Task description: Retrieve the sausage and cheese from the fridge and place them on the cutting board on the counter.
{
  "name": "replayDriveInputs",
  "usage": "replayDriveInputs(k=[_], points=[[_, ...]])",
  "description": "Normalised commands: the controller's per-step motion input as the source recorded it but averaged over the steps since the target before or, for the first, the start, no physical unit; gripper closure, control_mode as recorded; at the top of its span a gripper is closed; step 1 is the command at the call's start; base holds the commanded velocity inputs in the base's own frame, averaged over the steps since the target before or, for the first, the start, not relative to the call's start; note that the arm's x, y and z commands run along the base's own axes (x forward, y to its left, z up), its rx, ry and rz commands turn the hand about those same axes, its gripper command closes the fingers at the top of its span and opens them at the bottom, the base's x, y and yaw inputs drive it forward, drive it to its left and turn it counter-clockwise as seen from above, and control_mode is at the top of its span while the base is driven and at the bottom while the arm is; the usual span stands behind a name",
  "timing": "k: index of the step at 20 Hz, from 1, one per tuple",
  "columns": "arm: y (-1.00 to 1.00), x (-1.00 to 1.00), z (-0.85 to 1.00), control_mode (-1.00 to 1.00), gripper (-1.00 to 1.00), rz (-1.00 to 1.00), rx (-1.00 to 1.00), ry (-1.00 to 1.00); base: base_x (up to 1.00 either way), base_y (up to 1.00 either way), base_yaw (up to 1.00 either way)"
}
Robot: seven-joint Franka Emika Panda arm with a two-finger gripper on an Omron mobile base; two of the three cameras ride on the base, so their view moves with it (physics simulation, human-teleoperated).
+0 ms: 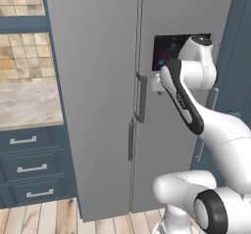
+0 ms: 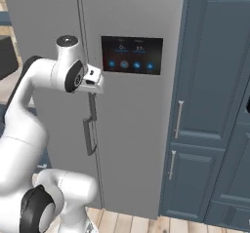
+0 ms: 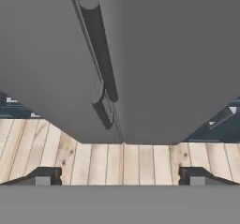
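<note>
Tall grey fridge (image 1: 98,81) with both doors shut, gripper (image 3: 117,175) up close to the right door's dark bar handle (image 1: 142,98), claw wide open with nothing in it, beige counter (image 1: 27,105) off to the left, wooden floor (image 3: 122,162) below

Blue-grey cabinets (image 2: 215,105), silver-handled drawers (image 1: 29,167), tan wall tiles (image 1: 22,57), plank floor (image 3: 122,164)
</note>
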Motion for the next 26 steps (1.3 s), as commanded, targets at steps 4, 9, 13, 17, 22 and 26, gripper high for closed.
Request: replayDriveInputs(k=[4, 9, 13, 17, 22, 26], points=[[0.58, -0.01, -0.20, -1.00, -1.00, 0.00, 0.03, -0.64, 0.00, 0.00, 0.00], [0.27, 0.09, -0.11, -1.00, -1.00, -0.01, 0.01, -0.20, 0.00, 0.00, 0.00], [0.00, 0.29, 0.00, -1.00, -1.00, 0.00, 0.00, 0.00, 0.00, 0.00, 0.00], [0.00, 0.32, 0.00, -1.00, -1.00, 0.00, 0.00, 0.00, 0.00, 0.00, 0.00], [-0.01, 0.65, -0.04, -1.00, -1.00, 0.00, 0.00, 0.00, 0.00, 0.00, 0.00], [-0.06, 0.81, -0.12, -1.00, -1.00, -0.02, 0.00, 0.00, 0.00, 0.00, 0.00]])
